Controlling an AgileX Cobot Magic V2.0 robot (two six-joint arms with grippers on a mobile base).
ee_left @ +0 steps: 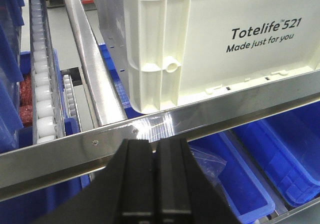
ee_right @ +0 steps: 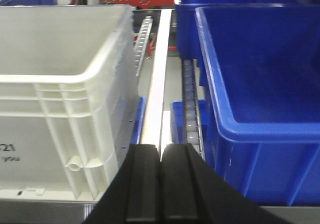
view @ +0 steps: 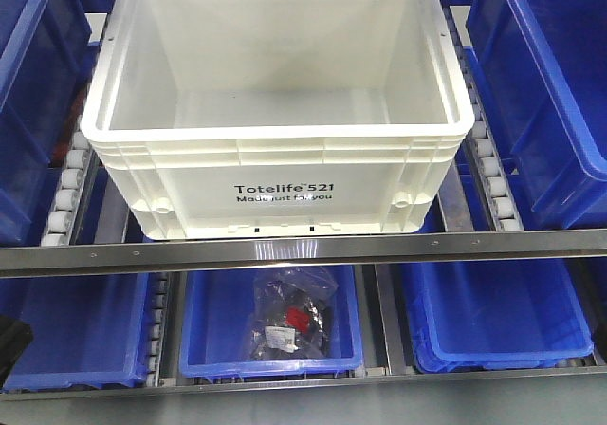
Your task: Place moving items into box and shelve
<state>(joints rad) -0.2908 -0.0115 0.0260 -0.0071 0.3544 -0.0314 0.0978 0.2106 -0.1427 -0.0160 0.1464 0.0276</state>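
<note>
The white box (view: 275,174) printed "Totelife 521" sits on the upper shelf level, its front wall against the steel rail (view: 303,251). What shows of its inside is bare white; the moving items are out of view. My left gripper (ee_left: 154,143) is shut with nothing in it, just in front of the rail below the box's (ee_left: 225,59) front left corner. Shut and empty too, my right gripper (ee_right: 160,146) hangs by the box's (ee_right: 60,84) front right corner, pointing down the gap between box and blue bin (ee_right: 260,84).
Large blue bins (view: 550,83) (view: 28,83) flank the box on roller tracks (view: 68,188) (view: 493,174). On the lower level stand three blue bins; the middle one (view: 204,321) holds a plastic bag (view: 294,325) with dark and red contents.
</note>
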